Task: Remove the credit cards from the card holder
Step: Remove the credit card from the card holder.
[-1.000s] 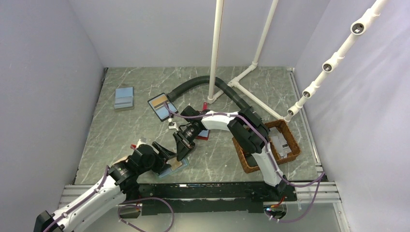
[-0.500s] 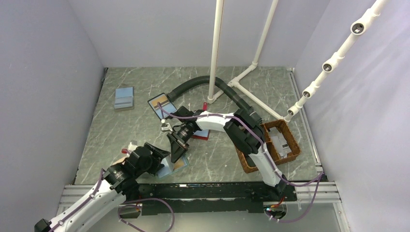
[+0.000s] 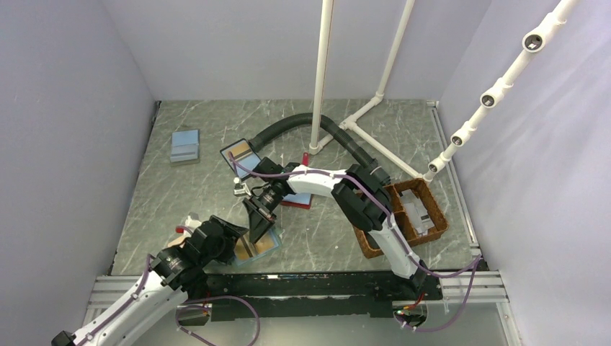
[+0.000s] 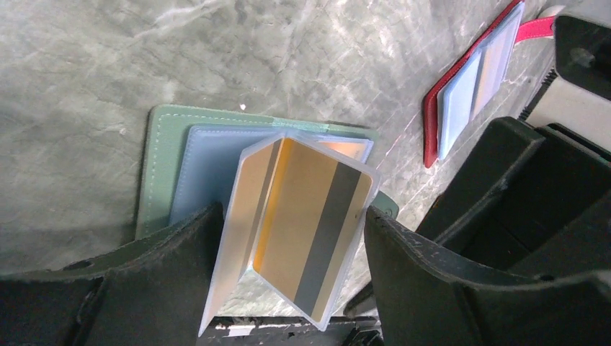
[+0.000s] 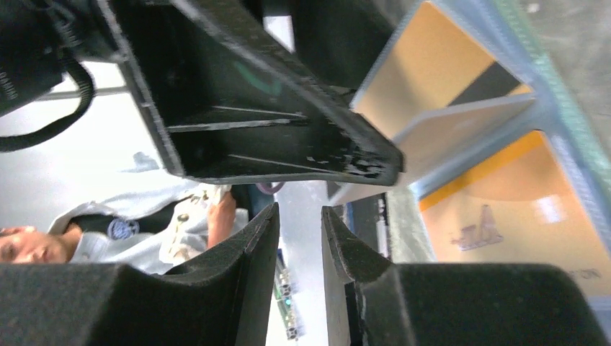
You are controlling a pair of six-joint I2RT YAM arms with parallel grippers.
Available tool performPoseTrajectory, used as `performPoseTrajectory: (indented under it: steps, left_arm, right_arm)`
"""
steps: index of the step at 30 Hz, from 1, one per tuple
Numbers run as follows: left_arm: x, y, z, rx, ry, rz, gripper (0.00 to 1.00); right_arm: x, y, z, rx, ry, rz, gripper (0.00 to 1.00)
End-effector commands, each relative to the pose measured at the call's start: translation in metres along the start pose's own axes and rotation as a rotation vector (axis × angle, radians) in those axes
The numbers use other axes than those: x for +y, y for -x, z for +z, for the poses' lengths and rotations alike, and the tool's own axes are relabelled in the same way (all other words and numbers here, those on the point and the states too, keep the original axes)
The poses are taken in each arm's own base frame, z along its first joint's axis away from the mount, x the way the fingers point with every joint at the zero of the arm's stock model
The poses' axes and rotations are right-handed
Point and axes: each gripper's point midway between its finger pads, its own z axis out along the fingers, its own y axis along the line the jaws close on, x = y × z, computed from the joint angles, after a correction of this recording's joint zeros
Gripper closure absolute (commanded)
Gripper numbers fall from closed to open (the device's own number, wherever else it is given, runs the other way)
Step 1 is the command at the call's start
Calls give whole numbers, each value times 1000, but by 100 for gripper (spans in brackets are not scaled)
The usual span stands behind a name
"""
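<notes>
While the card holder (image 4: pixel 167 155) lies open on the table at lower centre of the top view, a clear sleeve stands raised with a tan striped card (image 4: pixel 311 229) inside. Left gripper (image 4: pixel 288 267) is spread, fingers either side of the sleeve, touching its edges. Right gripper (image 5: pixel 299 270) is nearly clenched on nothing visible. Judgement: pin the teal cover flat, pinch only the card edge, draw along the sleeve.

Teal card holder (image 4: pixel 160 173) open flat on the marble, clear sleeve upright around a tan, dark-striped credit card (image 4: pixel 310 231).
</notes>
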Motion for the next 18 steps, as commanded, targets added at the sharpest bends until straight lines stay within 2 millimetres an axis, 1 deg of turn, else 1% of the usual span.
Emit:
performPoseTrajectory:
  steps: [1,2,3,6,8,11,15,17,18]
  left_arm:
    - [12,10,-6,-45,56,-25,24]
    - [12,11,-7,-48,57,-24,24]
    - [13,11,-8,-50,59,-23,25]
    - [16,14,-13,-59,77,-16,26]
    - [18,15,-15,-63,88,-5,26]
    - [12,13,-14,-53,58,19,26]
    - [6,9,-7,-39,24,19,26]
    - [4,9,-6,-37,19,24,26]
    - [3,9,-7,-37,18,30,26]
  right_arm:
    - [-15,7,0,-18,-119,-21,69]
    - [-24,7,-3,-26,-173,-24,69]
    - [-28,6,-5,-32,-206,-30,69]
    - [-28,9,-16,-53,-270,-77,69]
    - [-24,11,-19,-60,-278,-97,68]
    - [-12,11,-19,-55,-244,-131,66]
    - [5,9,-14,-37,-211,-182,56]
    - [5,8,-11,-31,-232,-198,54]
    - [1,9,-11,-33,-257,-199,54]
